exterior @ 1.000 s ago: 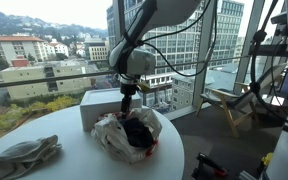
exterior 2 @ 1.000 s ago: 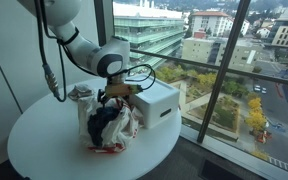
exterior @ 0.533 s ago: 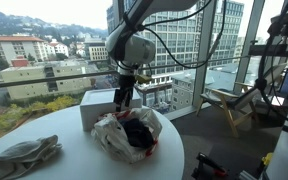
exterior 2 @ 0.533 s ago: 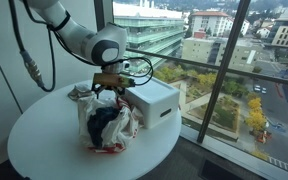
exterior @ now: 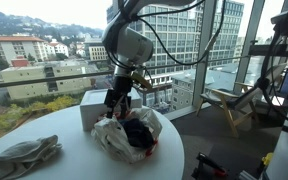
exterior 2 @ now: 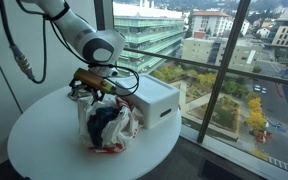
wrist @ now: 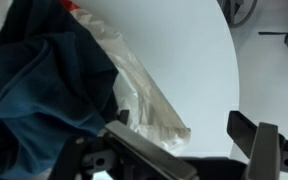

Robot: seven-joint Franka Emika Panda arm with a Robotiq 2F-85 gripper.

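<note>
You are hovering the gripper (exterior: 115, 103), fingers released and empty, just above the plastic bag (exterior: 106, 138) of dark blue cloth (exterior: 138, 132), which is lying on the round table (exterior: 74, 163) beside the white box (exterior 2: 156, 100)

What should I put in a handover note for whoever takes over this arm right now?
Claw: open, empty, hanging over the edge of the plastic bag.
Things: the dark blue cloth sits bunched inside the bag, which stands on the round table beside the white box. A grey cloth lies apart near the table's edge.
Done: nothing gripped.
Left: no grasp on bag or cloth made yet.
</note>
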